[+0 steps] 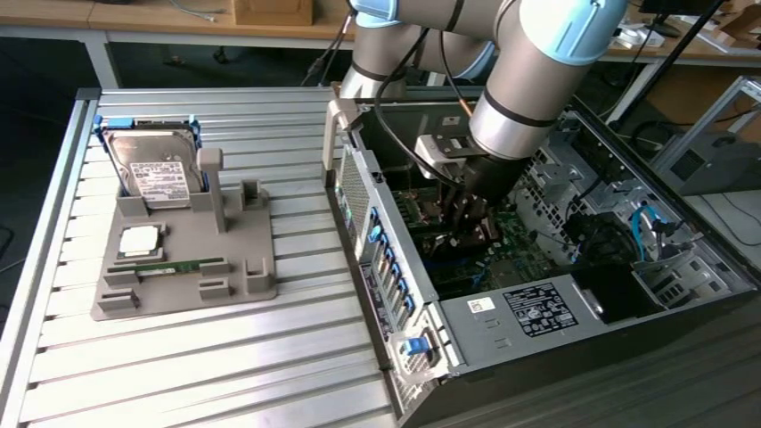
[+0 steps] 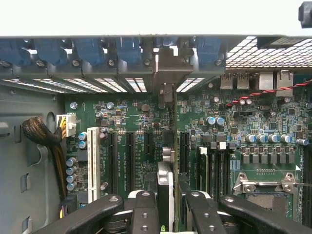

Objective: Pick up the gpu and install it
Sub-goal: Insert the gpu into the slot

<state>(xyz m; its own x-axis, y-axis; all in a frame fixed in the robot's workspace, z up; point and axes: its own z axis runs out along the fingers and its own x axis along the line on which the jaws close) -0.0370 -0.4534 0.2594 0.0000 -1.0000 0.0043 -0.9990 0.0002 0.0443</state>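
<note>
The gpu (image 2: 166, 184) hangs edge-on between my fingers, a thin card standing upright over the green motherboard (image 2: 126, 122). Its silver end bracket (image 2: 168, 68) sits against the case's rear slot openings, in line with a long black expansion slot. My gripper (image 2: 168, 207) is shut on the card, with one black finger (image 2: 145, 210) on each side. In the exterior view the gripper (image 1: 468, 221) reaches down inside the open computer case (image 1: 535, 308), just above the board, and the card under it is mostly hidden by the fingers.
Blue slot clips (image 2: 87, 48) line the case's rear wall. A cable bundle (image 2: 41, 134) and the CPU socket (image 2: 265, 187) flank the slots. On the slatted table, a grey holder (image 1: 244, 285) carries a hard drive (image 1: 149, 169), a processor (image 1: 141, 239) and a memory stick (image 1: 173, 265).
</note>
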